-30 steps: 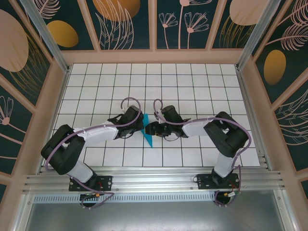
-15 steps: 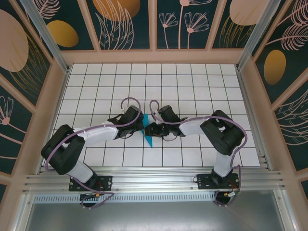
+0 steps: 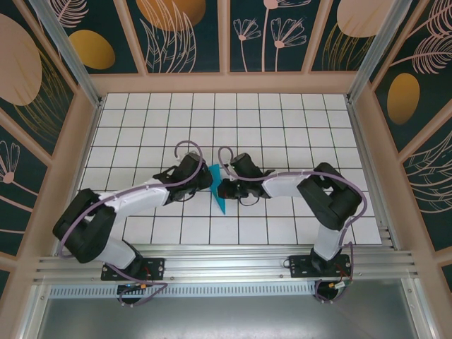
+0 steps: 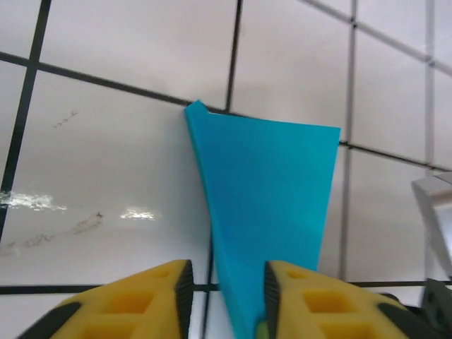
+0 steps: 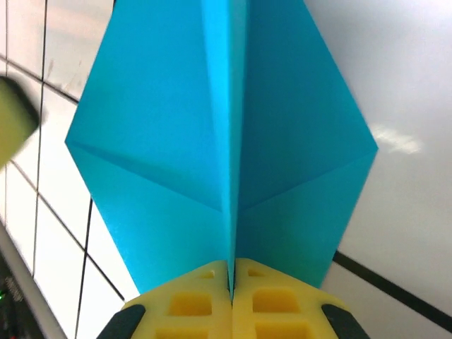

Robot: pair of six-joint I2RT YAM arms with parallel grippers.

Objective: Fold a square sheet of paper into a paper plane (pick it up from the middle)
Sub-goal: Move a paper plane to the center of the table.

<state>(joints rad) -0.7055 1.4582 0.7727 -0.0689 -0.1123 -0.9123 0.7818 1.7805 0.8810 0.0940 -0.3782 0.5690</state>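
Observation:
The square sheet of paper is folded into a narrow pointed teal paper plane (image 3: 219,201), standing on edge on the tiles between my two grippers. My left gripper (image 3: 207,180) is open; in the left wrist view the paper plane (image 4: 272,183) runs through the gap between the yellow fingers (image 4: 159,300), leaning on the right-hand pad. My right gripper (image 3: 222,188) is shut on the plane's centre crease. In the right wrist view the paper plane (image 5: 169,141) spreads into two wings above the right gripper (image 5: 232,279).
The white gridded table (image 3: 296,120) stretches behind and to both sides of the arms. Peach frame posts and patterned walls (image 3: 226,78) enclose it. An aluminium rail (image 3: 226,265) runs along the near edge. A grey part of the right gripper (image 4: 436,212) shows at the frame's edge.
The left gripper's jaws have come apart off the paper. The right gripper has closed onto the centre crease. Both arms shifted only slightly.

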